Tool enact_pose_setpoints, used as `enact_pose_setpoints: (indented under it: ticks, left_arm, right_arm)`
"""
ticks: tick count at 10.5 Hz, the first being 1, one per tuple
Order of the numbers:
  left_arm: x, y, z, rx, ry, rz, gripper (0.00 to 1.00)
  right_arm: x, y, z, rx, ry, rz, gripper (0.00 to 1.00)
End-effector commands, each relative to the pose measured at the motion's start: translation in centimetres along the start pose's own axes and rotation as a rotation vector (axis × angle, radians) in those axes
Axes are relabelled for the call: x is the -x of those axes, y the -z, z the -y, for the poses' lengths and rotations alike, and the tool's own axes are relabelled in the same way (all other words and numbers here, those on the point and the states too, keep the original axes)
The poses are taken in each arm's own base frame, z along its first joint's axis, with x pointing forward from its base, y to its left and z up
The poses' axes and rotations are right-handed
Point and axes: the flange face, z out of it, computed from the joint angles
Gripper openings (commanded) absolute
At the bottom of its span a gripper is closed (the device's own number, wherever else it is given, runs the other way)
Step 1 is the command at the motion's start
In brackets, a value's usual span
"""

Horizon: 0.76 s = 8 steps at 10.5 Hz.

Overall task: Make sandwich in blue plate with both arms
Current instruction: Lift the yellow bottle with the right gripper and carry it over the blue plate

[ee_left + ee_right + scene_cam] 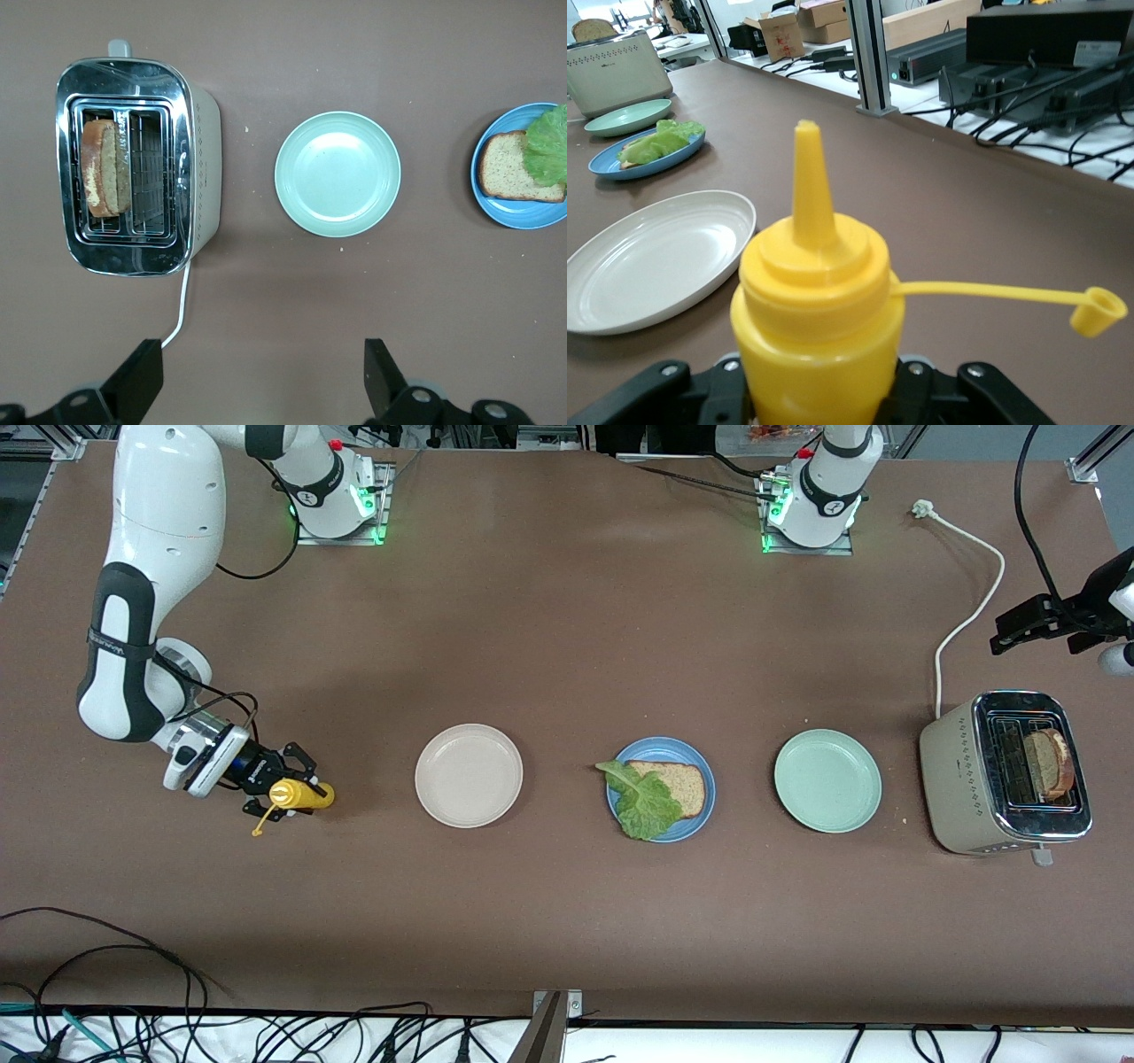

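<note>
The blue plate (673, 746) sits mid-table with one brown bread slice (680, 784) and a green lettuce leaf (642, 804) lying partly over it. A second bread slice (1050, 762) stands in the toaster (952, 771) at the left arm's end. My right gripper (285, 790) is shut on a yellow squeeze bottle (303, 794) with its cap hanging open, low over the right arm's end of the table. My left gripper (1001, 633) is open and empty above the table beside the toaster. In the left wrist view I see its fingers (142, 381), the toaster bread (104, 168) and the blue plate (523, 217).
An off-white plate (469, 775) lies between the bottle and the blue plate. A mint-green plate (827, 780) lies between the blue plate and the toaster. The toaster's white cable (970, 602) runs toward the left arm's base.
</note>
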Motion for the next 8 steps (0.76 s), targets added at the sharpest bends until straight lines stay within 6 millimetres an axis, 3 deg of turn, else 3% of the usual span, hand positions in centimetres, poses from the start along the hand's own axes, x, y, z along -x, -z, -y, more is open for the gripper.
enact_pose_setpoints:
  ticks: [1, 3, 5, 8]
  left_arm:
    - [-0.1, 0.6, 0.0, -0.019, 0.006, 0.005, 1.0]
    - [-0.1, 0.6, 0.0, -0.019, 0.006, 0.005, 1.0]
    - [0.0, 0.4, 1.1, -0.017, 0.025, 0.008, 1.0]
    - [-0.3, -0.2, 2.0, -0.012, 0.039, 0.019, 1.0]
  right_arm:
    - [-5.2, -0.5, -2.6, 0.003, 0.091, 0.079, 0.13]
    - [-10.4, -1.4, -3.7, 0.013, 0.112, 0.149, 0.13]
    - [-16.7, -3.2, -2.6, 0.119, 0.151, 0.227, 0.14]
    - [-25.1, -8.8, 4.0, 0.277, 0.155, 0.319, 0.14]
